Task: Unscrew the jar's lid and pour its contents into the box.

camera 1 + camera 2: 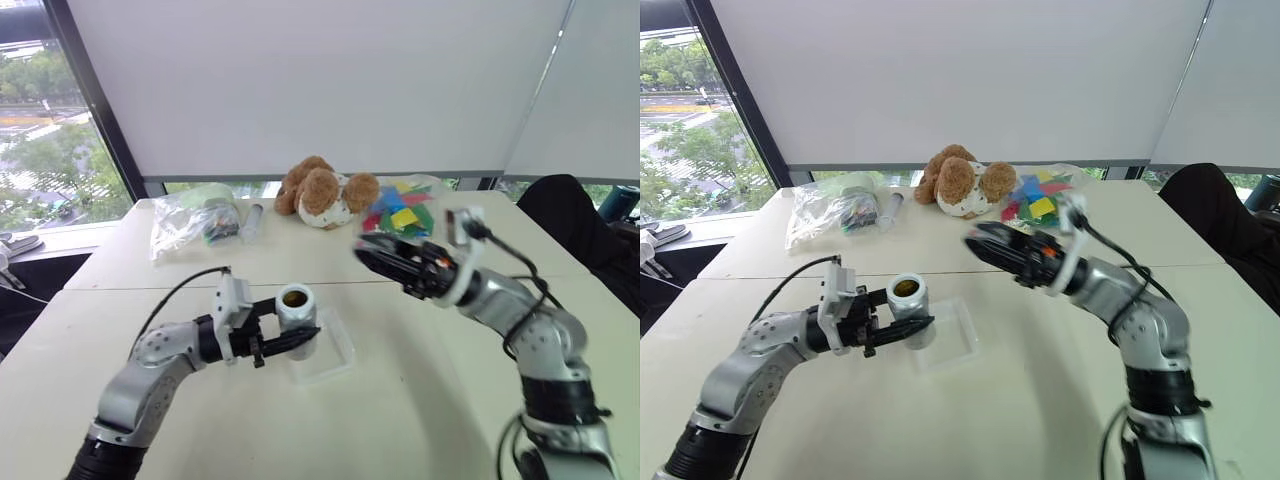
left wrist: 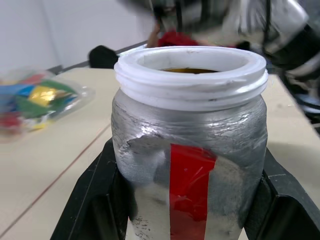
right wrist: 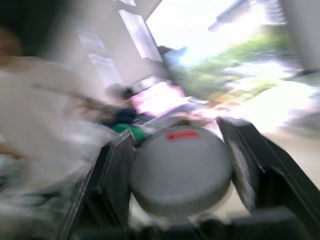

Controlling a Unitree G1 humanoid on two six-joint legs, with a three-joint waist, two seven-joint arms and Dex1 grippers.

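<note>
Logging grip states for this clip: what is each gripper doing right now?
Left gripper: shut on the jar, which is open-topped.
Right gripper: shut on the lid, held away from the jar.

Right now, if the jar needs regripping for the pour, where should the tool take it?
On the grey body of the jar, below the white threaded neck, from the side. It stands upright and open, so the left tool's sideways clamp probably suits tipping.

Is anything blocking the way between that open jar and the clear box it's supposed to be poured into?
Nothing visible does. The left gripper holds the open jar right at the box, and the lid is off, held aside in the right gripper.
</note>
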